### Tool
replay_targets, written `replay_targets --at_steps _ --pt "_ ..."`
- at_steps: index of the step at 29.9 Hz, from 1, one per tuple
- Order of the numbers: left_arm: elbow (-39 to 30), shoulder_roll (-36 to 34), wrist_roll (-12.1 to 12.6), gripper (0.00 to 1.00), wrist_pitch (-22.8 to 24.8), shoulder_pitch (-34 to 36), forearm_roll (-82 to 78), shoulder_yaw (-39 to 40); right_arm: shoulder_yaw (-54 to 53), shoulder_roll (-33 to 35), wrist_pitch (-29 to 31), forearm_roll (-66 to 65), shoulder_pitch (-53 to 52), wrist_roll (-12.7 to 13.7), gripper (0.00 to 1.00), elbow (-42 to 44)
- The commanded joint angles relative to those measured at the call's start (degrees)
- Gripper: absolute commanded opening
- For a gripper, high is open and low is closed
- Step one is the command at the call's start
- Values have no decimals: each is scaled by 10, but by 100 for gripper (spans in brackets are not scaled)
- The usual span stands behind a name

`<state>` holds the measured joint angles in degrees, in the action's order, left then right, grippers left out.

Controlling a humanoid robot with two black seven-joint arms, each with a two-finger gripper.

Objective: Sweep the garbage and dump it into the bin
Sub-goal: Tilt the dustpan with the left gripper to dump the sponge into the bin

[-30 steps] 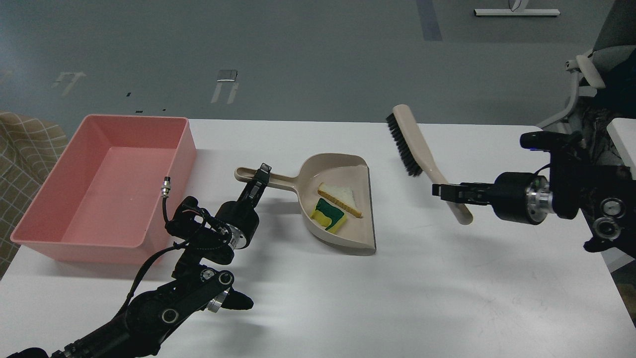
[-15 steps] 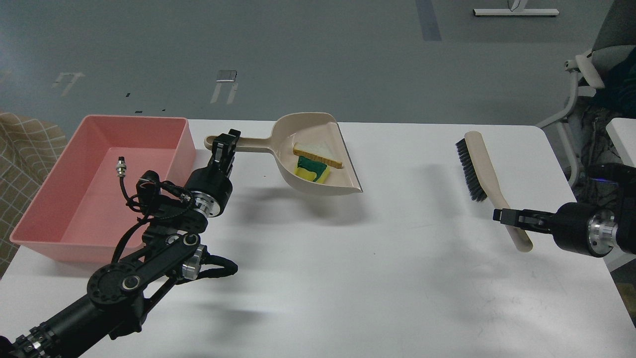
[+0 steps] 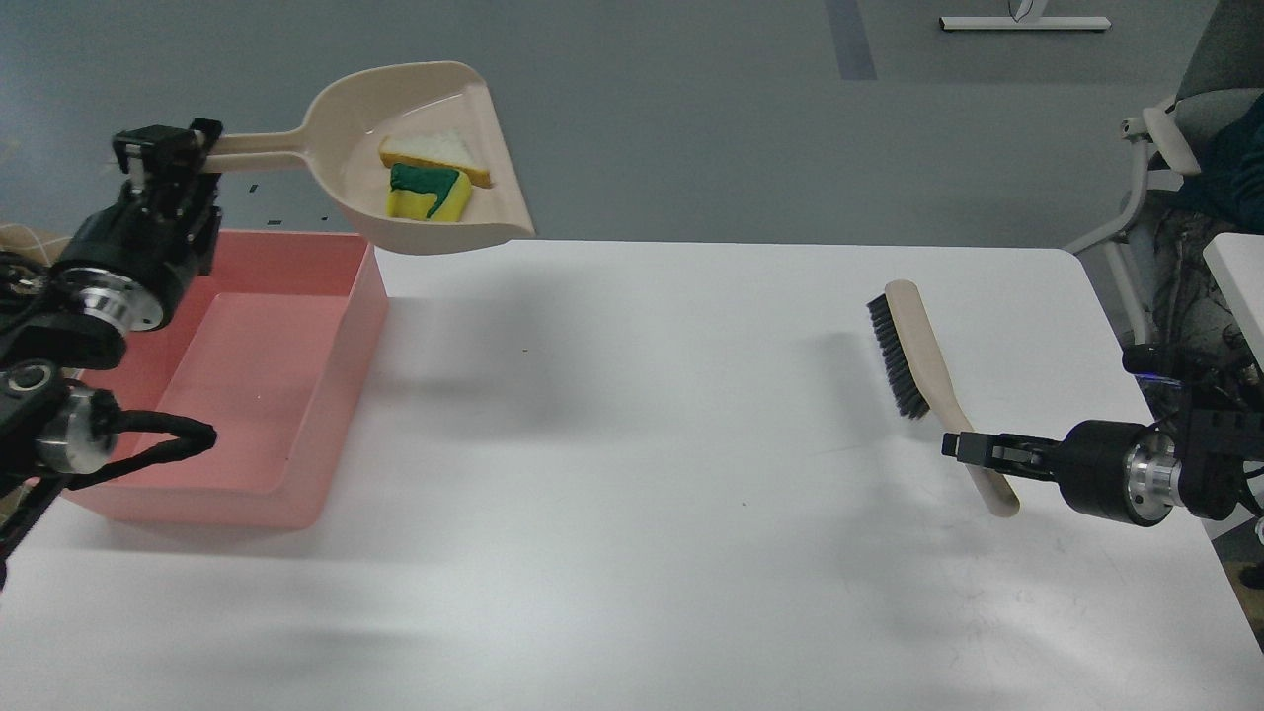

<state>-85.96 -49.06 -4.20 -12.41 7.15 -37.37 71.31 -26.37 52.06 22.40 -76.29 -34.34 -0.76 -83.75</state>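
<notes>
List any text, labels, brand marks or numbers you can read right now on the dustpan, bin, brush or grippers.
None readable anywhere in this view.
Dustpan: plain beige, no marking visible.
Bin: plain pink, no label.
Brush: plain handle, no print visible.
Left gripper and right gripper: black, no legible lettering.
Sponge and bread slice: no text.
</notes>
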Motion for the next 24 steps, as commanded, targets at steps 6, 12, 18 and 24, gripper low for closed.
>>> replay_targets --at_steps 6,12,18,24 --pt "95 -43 -20 0 109 -142 -10 160 0 -6 -1 0 7 1 0 -17" --pt "139 -105 -148 0 117 -174 -147 161 0 -16 -1 -1 15 1 0 -19" --pt "144 -147 -199 0 113 -174 -262 161 0 -18 -1 -1 16 1 0 -19" --pt "144 -174 -238 0 67 -174 -421 161 0 -17 -1 0 16 1 0 -26"
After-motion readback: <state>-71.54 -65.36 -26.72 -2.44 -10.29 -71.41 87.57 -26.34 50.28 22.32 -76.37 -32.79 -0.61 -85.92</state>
